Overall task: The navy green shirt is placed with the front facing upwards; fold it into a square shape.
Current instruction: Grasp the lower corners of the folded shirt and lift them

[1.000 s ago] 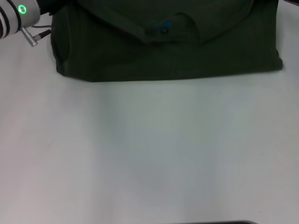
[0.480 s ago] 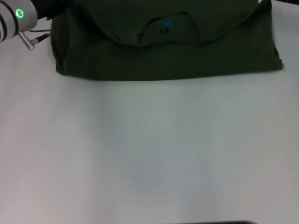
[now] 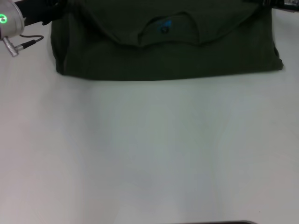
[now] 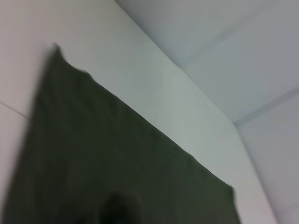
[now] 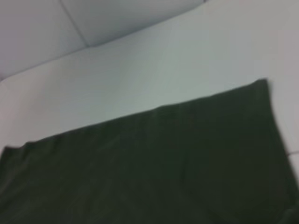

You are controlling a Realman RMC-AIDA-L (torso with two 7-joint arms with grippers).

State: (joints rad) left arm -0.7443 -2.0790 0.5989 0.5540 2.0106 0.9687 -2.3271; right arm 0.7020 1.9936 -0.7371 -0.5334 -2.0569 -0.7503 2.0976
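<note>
Left pincer (image 3: 44, 11): withdrawn leftward off navy green shirt (image 3: 168, 51), opening indiscernible. Shirt: folded, collar up, on white bench (image 3: 149, 149).

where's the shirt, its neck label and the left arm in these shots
navy green shirt (image 3: 177, 58), head view, plain front panel below the collar
neck label (image 3: 164, 24), head view, blue patch inside the collar opening
left arm (image 3: 11, 21), head view, silver wrist housing by the green light
</note>
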